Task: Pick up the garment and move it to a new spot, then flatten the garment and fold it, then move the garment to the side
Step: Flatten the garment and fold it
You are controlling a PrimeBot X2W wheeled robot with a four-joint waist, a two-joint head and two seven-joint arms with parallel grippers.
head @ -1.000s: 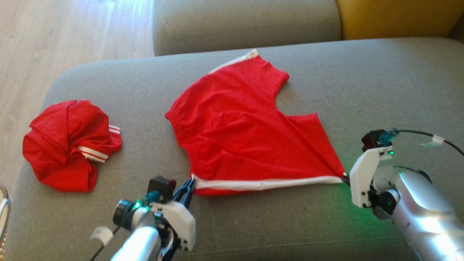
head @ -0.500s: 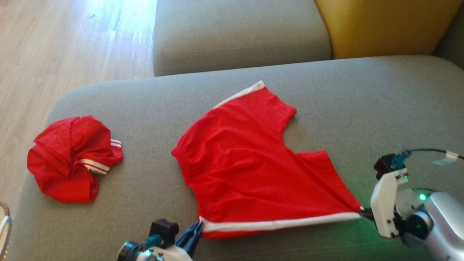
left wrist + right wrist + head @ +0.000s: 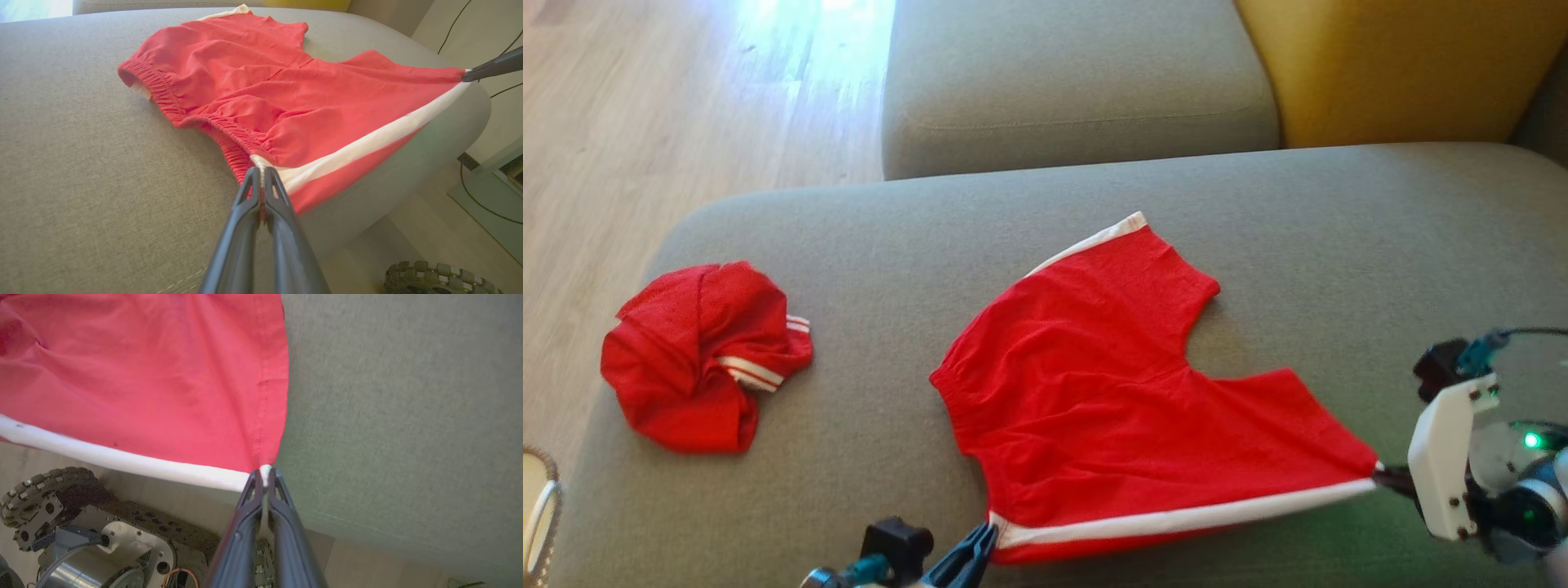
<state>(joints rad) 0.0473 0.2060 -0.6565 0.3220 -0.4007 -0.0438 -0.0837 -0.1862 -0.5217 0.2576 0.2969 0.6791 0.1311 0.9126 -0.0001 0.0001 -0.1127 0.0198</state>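
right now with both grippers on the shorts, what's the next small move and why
Probably carry the striped edge a little away from the robot and lay it on the cushion. The left gripper and right gripper are shut on the two ends of the white stripe of the red shorts, pulled straight, but that edge overhangs the cushion's front, and the waistband looks rumpled.

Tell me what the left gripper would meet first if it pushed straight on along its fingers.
The red shorts: the left gripper is shut on their waistband corner, so it would bunch that cloth at once, probably against the grey sofa cushion beneath.
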